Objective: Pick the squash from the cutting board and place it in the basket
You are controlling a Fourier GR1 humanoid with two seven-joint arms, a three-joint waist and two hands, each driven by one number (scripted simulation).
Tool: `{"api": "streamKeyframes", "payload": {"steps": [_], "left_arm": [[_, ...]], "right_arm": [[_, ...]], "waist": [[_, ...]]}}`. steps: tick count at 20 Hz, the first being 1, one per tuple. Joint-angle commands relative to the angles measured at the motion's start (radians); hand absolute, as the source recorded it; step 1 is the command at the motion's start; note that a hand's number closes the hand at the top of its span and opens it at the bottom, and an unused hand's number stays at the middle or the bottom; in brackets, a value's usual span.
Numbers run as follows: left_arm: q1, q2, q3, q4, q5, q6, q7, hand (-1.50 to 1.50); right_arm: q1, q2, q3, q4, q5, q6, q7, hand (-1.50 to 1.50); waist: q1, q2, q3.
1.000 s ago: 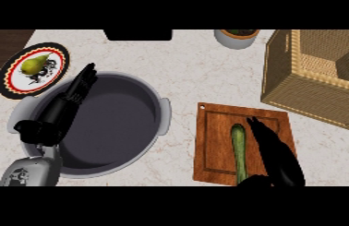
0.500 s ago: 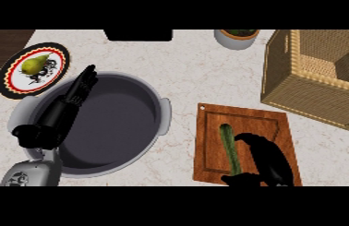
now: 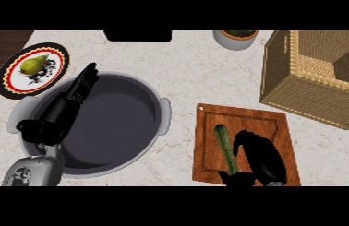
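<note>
Squash (image 3: 224, 145): flat on cutting board (image 3: 262, 121), lengthwise, left of centre; not lifted yet.
R hand (image 3: 262, 158): on board's near-right part, just right of squash. Fingers (image 3: 243, 138) curled in toward squash's side, thumb hooked across its near end. Can't tell if fingertips fully touch.
L hand (image 3: 71, 100): over pot (image 3: 164, 113) by its rim, fingers straight & pressed together, idle.
Basket (image 3: 300, 89): far right, well apart from board, tall wall facing it.
Step (my read): grasp at squash, pre-lift.
Risk 1: hold sits near squash's near end, so long far end may droop or pivot out on lift.
Risk 2: round smooth skin, so squash may roll left, away from fingers, if thumb slips.
Risk 3: low carry, so far tip could clip basket wall; needs height before crossing.
</note>
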Motion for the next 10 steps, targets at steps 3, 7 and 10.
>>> {"api": "streamKeyframes", "payload": {"steps": [3, 7, 10], "left_arm": [[-0.001, 0.009, 0.01, 0.026, 0.002, -0.029, -0.027, 0.0], [0.009, 0.03, 0.042, -0.02, 0.02, -0.042, 0.013, 0.0], [0.036, 0.009, 0.028, -0.001, 0.001, -0.033, -0.027, 0.0]], "right_arm": [[-0.019, 0.02, 0.038, 0.05, 0.094, -0.094, -0.029, 1.5], [-0.047, 0.036, 0.03, -0.013, 0.094, -0.021, 0.003, 1.5], [-0.026, 0.062, 0.039, -0.069, 0.072, -0.004, 0.009, 1.5]], "waist": [[0.002, 0.009, 0.01], [0.003, 0.009, 0.01], [0.002, 0.008, 0.01]]}}
